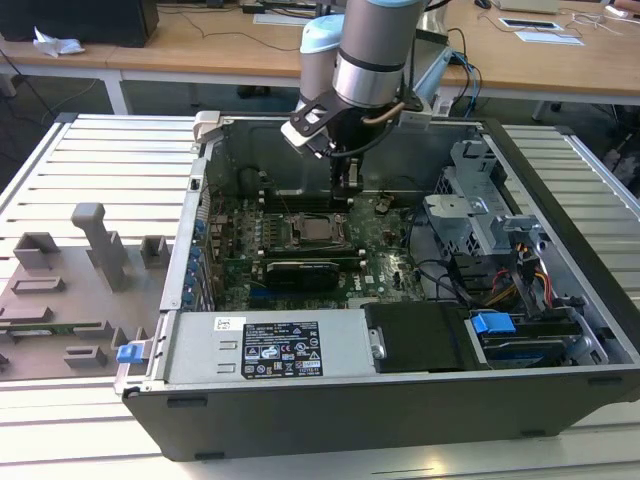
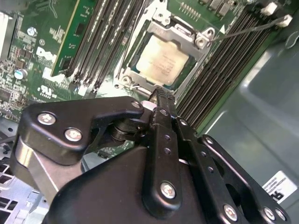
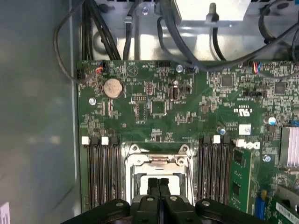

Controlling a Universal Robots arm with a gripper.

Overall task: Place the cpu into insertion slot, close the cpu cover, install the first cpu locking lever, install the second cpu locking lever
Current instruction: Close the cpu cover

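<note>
The cpu [image 2: 161, 58], a pale beige-silver square, lies flat in the motherboard socket [image 1: 318, 230]. The cpu cover [image 2: 183, 31], a thin silver frame, sits down around the cpu with its window over the chip. A thin wire locking lever [image 2: 247, 29] sticks out from the socket corner, raised off the board. My gripper [image 2: 161, 93] hangs just above the socket edge with its black fingers pressed together and nothing between them. In the first wrist view the fingertips [image 3: 153, 183] hide part of the socket window, and the cover's edge [image 3: 156, 159] shows beyond them. In the exterior view my gripper [image 1: 345, 188] is just behind the socket.
Black memory slots [image 3: 100, 170] flank the socket, with a green memory module [image 3: 240, 175] on one side. Cables [image 3: 107, 37] and the case wall [image 3: 37, 116] lie close by. A grey labelled power supply [image 1: 280, 348] and a drive cage [image 1: 480, 215] fill the case front and right.
</note>
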